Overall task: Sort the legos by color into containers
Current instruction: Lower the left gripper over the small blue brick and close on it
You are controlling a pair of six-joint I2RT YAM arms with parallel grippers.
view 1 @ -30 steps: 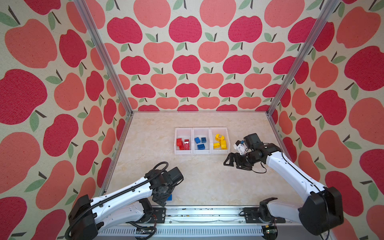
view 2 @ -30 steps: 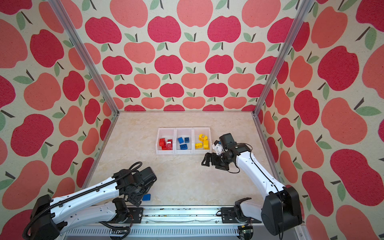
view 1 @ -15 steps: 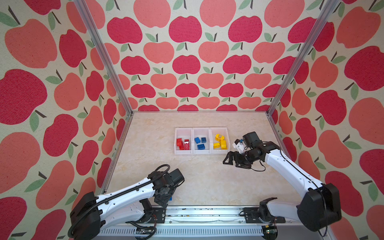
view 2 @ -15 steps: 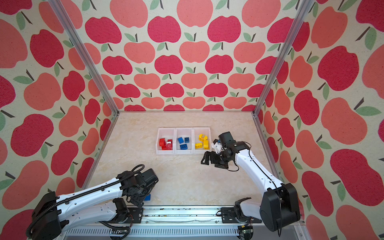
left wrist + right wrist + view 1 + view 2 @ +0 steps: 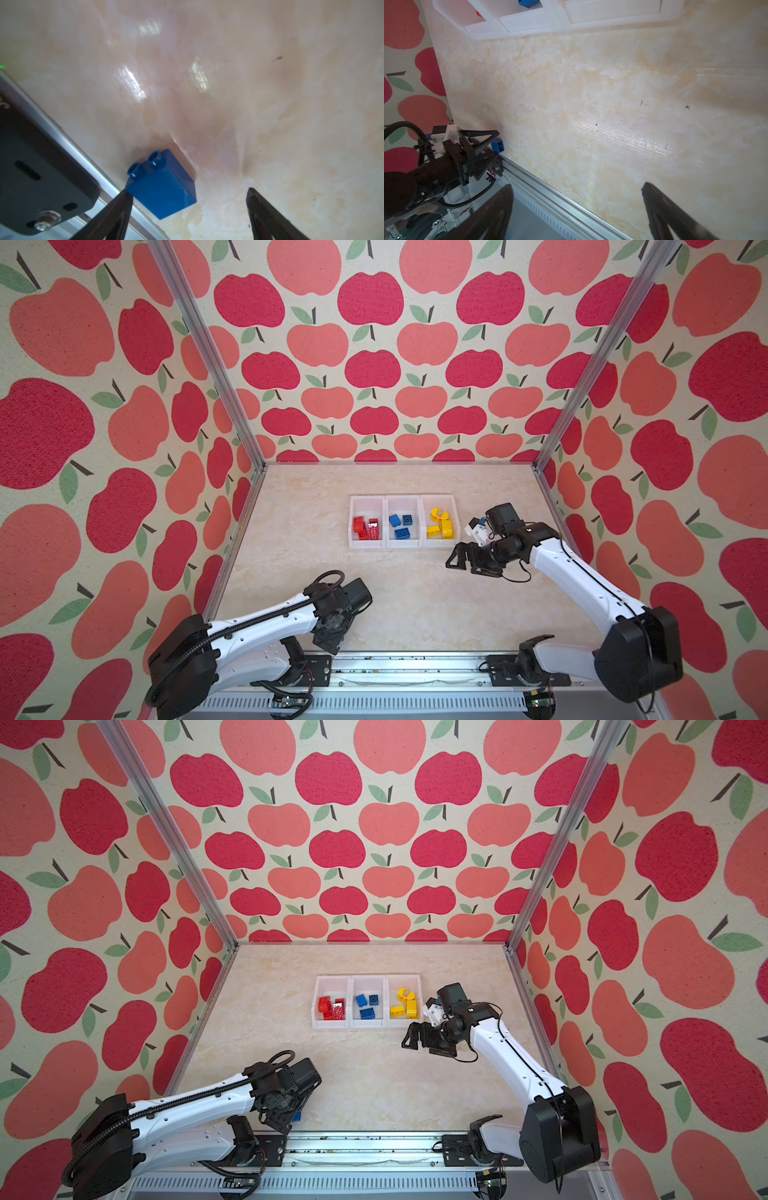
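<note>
Our left claw is spread around a blue brick. One fingertip is at the brick's corner and the other is clear of it, so nothing is pinched yet. The brick lies on its side at the near edge of the desk, right beside the metal rail. Our right claw is also spread wide and carries nothing, and it hangs near the right end of the bins. In both top views the row of three bins looks sorted, with red bricks in the left one, blue bricks in the middle and yellow bricks in the right. We can see no other brick loose on the desk. We judge the job nearly finished: what remains is to close on this one blue brick, lift it and drop it into the middle bin with the other blues
</note>
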